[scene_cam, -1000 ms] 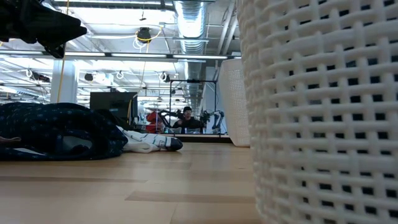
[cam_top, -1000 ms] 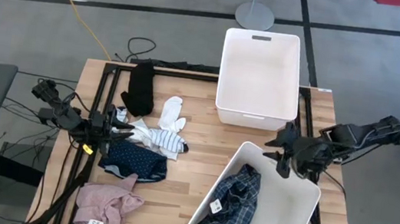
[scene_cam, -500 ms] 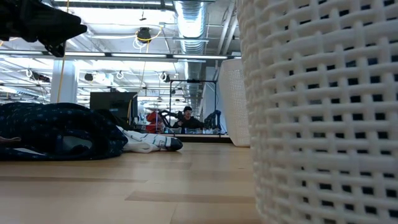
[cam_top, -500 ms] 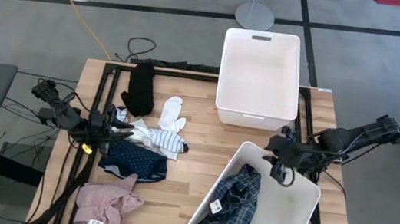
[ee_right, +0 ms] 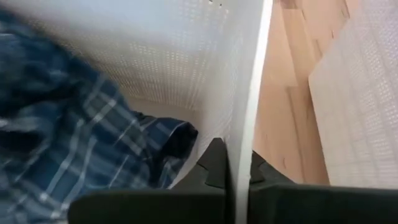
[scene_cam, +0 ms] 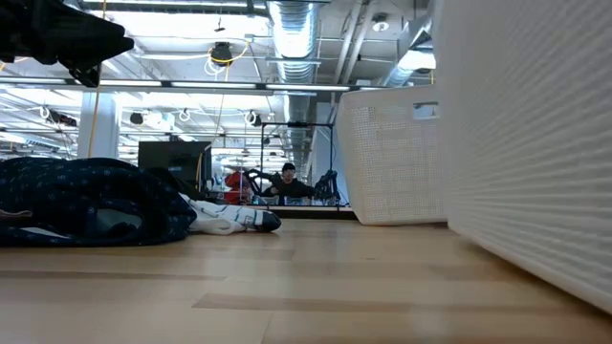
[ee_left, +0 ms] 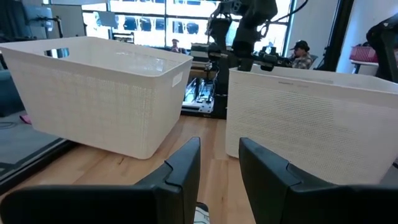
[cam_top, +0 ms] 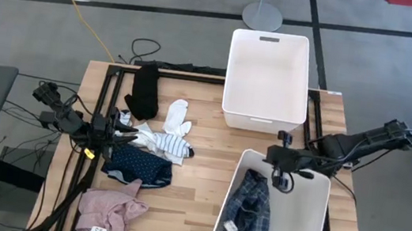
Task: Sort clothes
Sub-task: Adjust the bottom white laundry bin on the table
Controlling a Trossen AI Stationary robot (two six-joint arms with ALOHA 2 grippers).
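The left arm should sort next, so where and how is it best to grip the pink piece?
Probably the raised, bunched fold at the pink piece's far edge, nearest the left gripper. Come straight down from above: it lies flat and crumpled near the table's front left corner.

- Shirt (cam_top: 247, 211): blue plaid, with a white tag.
- Two bins (cam_top: 261, 123): white, with a fine woven texture.
- Folded garment (cam_top: 137, 165): navy with small pale dots.
- Crumpled garment (cam_top: 108, 211): pink.
- Long piece (cam_top: 145, 90): black.
- Socks (cam_top: 172, 131): white, some with dark stripes.
- Table (cam_top: 201, 155): light wood.
- Fingers (ee_left: 186, 168): dark.
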